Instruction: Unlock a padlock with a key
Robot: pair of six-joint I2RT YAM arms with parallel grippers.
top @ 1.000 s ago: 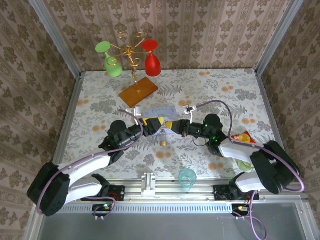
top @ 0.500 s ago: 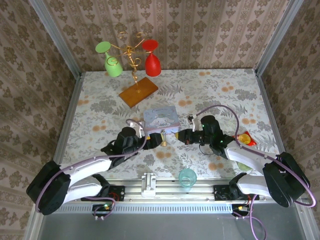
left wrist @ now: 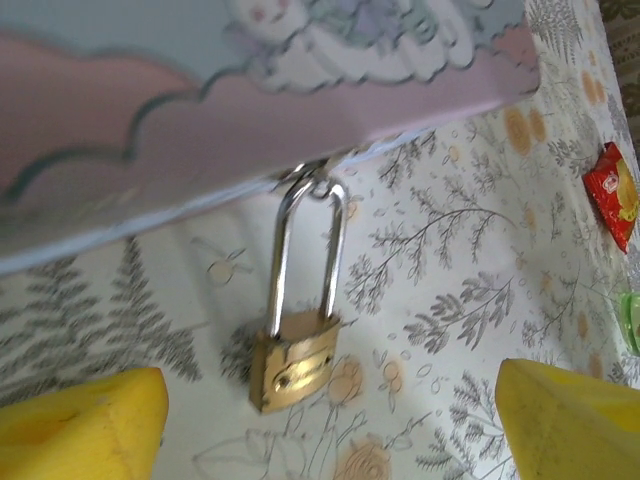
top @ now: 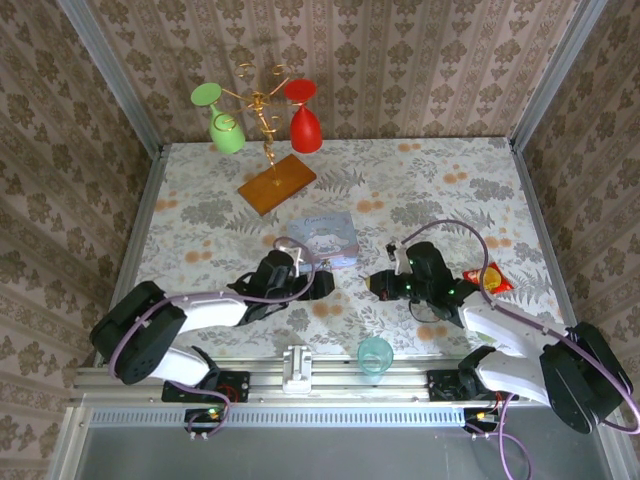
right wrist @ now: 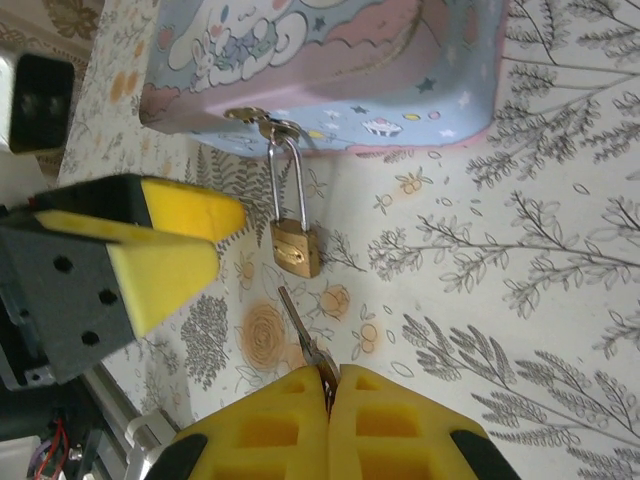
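The padlock [left wrist: 293,360], a small brass block with a long silvery shackle, hangs from the front latch of the pastel tin box [left wrist: 200,120] and rests on the floral tablecloth. My left gripper [left wrist: 325,425] is open, its yellow fingers [left wrist: 80,425] wide apart on either side, just short of the padlock's body. The right wrist view shows the padlock [right wrist: 295,247] a short way beyond the tip of the key [right wrist: 305,345]. My right gripper [right wrist: 330,385] is shut on the key's head, the blade pointing at the padlock. From above, the left gripper [top: 322,283] and right gripper [top: 372,283] face each other in front of the tin box [top: 325,235].
A gold wire stand [top: 262,110] holding a green and a red glass sits on a wooden base [top: 277,183] at the back. A teal cup [top: 375,355] stands at the near edge. A red snack packet [top: 490,278] lies by the right arm.
Both grippers have drawn back from the tin box towards the near edge, uncovering its lid. The left gripper moved down and its jaws narrowed slightly. The right stays shut on the key.
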